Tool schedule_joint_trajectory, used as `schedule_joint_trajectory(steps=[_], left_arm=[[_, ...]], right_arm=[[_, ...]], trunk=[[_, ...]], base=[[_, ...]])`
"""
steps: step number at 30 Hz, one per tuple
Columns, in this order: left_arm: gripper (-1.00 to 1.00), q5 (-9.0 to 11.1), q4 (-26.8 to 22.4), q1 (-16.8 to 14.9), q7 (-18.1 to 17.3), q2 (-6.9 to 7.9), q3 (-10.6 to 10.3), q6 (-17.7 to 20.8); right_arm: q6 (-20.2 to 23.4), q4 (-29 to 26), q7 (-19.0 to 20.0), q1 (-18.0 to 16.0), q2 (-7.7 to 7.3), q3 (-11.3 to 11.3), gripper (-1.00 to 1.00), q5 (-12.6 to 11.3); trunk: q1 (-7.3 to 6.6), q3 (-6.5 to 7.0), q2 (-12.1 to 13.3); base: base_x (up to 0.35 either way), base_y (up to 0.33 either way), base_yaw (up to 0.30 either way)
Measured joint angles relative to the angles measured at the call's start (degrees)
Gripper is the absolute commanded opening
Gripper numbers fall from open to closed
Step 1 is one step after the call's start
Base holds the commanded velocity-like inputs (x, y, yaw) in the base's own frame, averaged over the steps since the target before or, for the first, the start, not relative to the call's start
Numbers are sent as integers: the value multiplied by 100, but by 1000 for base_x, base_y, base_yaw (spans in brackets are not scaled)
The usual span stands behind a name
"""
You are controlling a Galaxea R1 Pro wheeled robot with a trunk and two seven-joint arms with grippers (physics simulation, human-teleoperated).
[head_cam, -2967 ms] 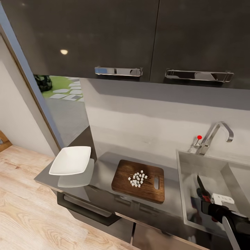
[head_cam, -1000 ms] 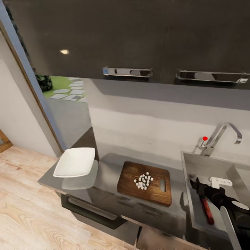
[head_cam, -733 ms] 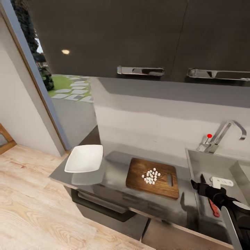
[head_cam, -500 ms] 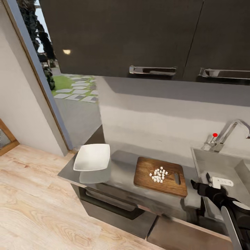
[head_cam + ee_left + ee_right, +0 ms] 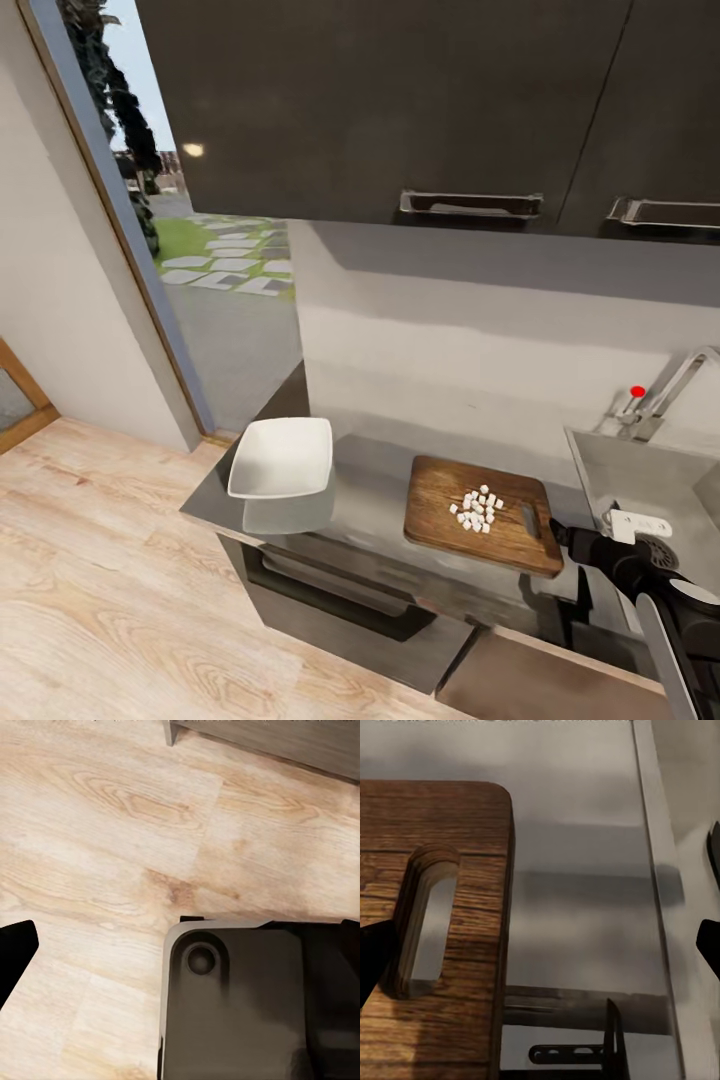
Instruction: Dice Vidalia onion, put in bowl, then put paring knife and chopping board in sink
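Two things sit on the grey counter (image 5: 372,497). Farthest left, at the counter's end, is the white bowl (image 5: 283,457), upright and, as far as the head view tells, with nothing in it. Well apart from it lies the chopping board (image 5: 470,530), flat and close to the front edge, between the bowl and the sink (image 5: 608,462). A small heap of diced onion (image 5: 477,508) rests near the board's middle. The handle hole (image 5: 528,518) is at the end nearest the sink.

Just beside that end hangs the right tool (image 5: 563,536). In its wrist view its dark fingertips (image 5: 375,954) stand at opposite edges of the picture, so it is spread wide and carries nothing. The hole and the strip of bare counter up to the sink rim lie between them. The left tool's (image 5: 15,958) camera looks down at the wooden floor (image 5: 112,810) past a dark part of the robot, and I cannot tell how its fingers are set.

The board looks stiff and fairly heavy, and it should not flex. The hole end, nearest the right tool, is probably the best place to pinch it across the thickness. The dice are light and loose. They would slide at the slightest tilt, so the board should be carried level and tipped only over the bowl.
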Motion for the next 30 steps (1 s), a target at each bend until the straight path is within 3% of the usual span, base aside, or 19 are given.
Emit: schedule_joint_trajectory(steps=[30], left_arm=[[100,-3,9,0,0,0,-2,1]], right_arm=[[-3,28,-15,0,3,34,100,6]], trunk=[[-2,-20,-1]], base=[[30,-6,0]])
